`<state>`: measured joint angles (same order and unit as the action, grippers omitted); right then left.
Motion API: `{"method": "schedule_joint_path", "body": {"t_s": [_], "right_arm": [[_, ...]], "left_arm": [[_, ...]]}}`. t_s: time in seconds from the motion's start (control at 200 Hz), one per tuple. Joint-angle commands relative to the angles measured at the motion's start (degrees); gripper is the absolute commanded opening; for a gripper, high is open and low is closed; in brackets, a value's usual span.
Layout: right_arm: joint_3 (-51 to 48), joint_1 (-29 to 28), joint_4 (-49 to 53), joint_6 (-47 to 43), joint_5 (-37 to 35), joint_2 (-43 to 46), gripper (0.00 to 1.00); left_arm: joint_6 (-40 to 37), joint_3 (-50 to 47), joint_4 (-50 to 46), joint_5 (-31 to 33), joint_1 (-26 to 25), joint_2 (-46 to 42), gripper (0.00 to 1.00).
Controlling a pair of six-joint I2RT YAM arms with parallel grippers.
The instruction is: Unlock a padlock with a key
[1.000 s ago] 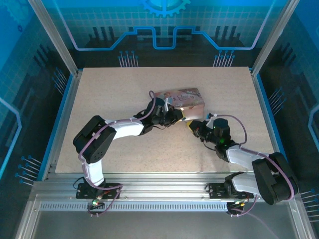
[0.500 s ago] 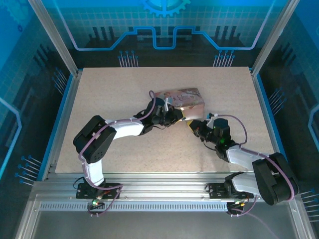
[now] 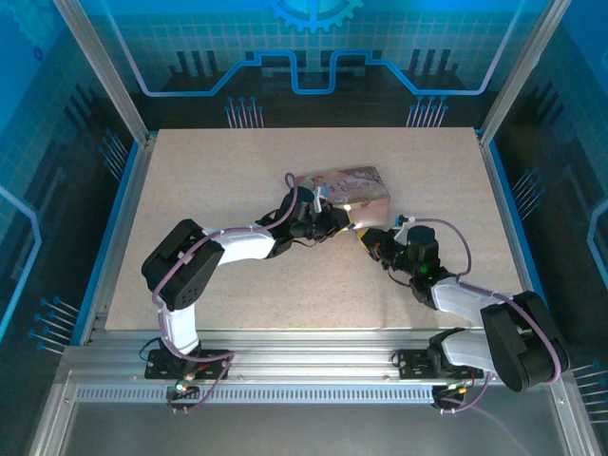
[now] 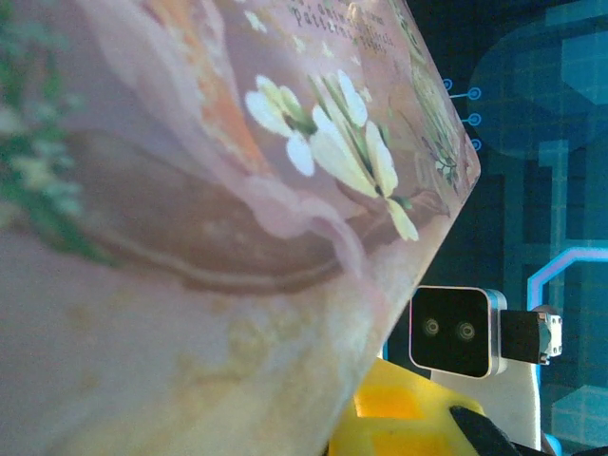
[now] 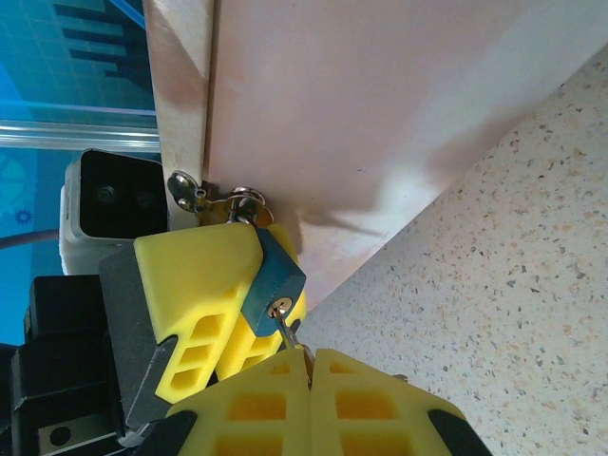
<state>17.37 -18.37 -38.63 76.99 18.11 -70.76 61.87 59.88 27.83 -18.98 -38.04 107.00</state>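
The right gripper [image 5: 309, 356] is pinching the key [image 5: 288, 331], hiding all but its thin shaft. A yellow finger [image 5: 201, 271] of the left gripper [image 3: 332, 221] is covering part of the padlock [image 5: 273, 277]. In the left wrist view the pink box [image 4: 190, 237] is showing blurred and running off the frame.

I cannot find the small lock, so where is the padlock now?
In the right wrist view, the padlock sits left of centre on the pink box's hasp, gripped by the left pincer; the right pincer holds a key in its keyhole.
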Motion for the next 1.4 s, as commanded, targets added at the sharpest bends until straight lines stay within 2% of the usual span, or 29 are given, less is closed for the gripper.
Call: {"method": "schedule_joint_path", "body": {"t_s": [0.0,0.235,0.455,0.61,0.695,0.921,1.151,1.266,1.396], "right_arm": [[1.6,-0.8,-3.5,0.5,-1.5,-0.6,0.00],[2.2,-1.6,-4.2,2.2,-4.2,-0.1,0.00],[1.1,-1.5,-9.9,13.5,-4.6,-1.9,0.00],[1.0,-1.2,-8.8,18.3,-5.1,-1.3,0.00],[1.2,-1.0,-4.7,20.8,-5.0,-0.3,0.00],[5.9,0.1,4.2,14.9,-5.2,0.7,0.00],[9.4,-0.1,3.6,14.2,-4.6,-2.8,0.00],[9.6,0.1,-0.9,16.6,-3.8,-6.0,0.00],[11.0,-0.3,0.9,15.6,-3.9,-6.4,0.00]], "left_arm": [[2.3,0.6,3.9,-2.4,-0.4,0.8,0.13],[3.5,0.6,5.8,-3.2,-0.5,0.6,0.11],[3.9,0.5,7.0,-3.8,-0.6,0.4,0.10],[4.1,0.5,7.5,-3.8,-0.7,0.4,0.10],[4.1,0.4,7.6,-4.0,-0.8,0.4,0.10],[4.0,1.3,7.8,-5.8,-1.8,0.8,0.05],[4.2,1.4,8.1,-7.2,-3.8,1.4,0.03],[4.2,1.8,8.2,-8.1,-4.5,1.6,0.02],[3.8,1.6,7.8,-8.1,-4.5,1.3,0.01]]}}
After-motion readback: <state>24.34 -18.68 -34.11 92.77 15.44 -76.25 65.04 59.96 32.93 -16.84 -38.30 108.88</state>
